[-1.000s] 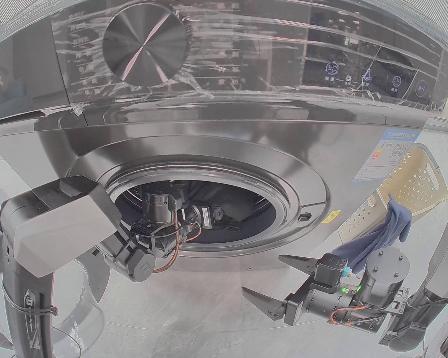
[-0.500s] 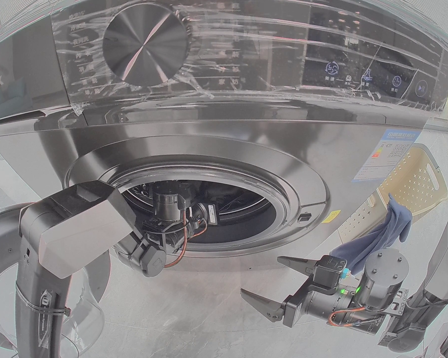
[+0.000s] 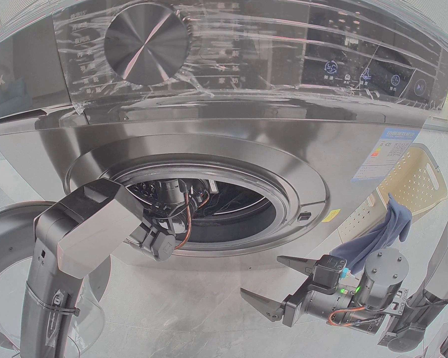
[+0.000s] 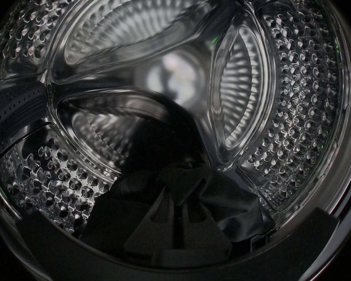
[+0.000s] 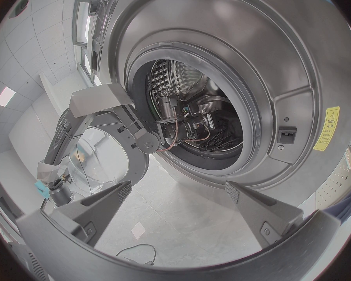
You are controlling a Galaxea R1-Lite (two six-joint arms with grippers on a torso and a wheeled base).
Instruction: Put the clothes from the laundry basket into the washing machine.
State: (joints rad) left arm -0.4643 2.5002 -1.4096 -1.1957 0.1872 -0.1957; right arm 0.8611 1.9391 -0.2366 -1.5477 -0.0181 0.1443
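The washing machine (image 3: 264, 140) is seen with its round door (image 3: 0, 244) swung open on the left side. A pale laundry basket (image 3: 423, 180) with small holes is stood just beside the machine on the right. A blue cloth (image 3: 386, 232) is hung over its edge. A thin cable (image 5: 138, 250) is laid on the grey floor (image 3: 194, 304) in front.

The left arm is bent at the elbow and put through the round opening, so the left part of the opening is blocked by it. The left gripper (image 4: 177, 200) is held deep inside the shiny drum (image 4: 292, 98). Its fingers are set close, with only a thin slit between them. A dark cloth (image 4: 222, 200) is pinched at their tips, low in the drum.

The right gripper (image 3: 260, 274) is held low over the floor, in front of the machine and just before the blue cloth. Its fingers are spread wide and nothing is held in them.

Open floor is seen between the right gripper and the machine's front. The right half of the opening is not blocked.
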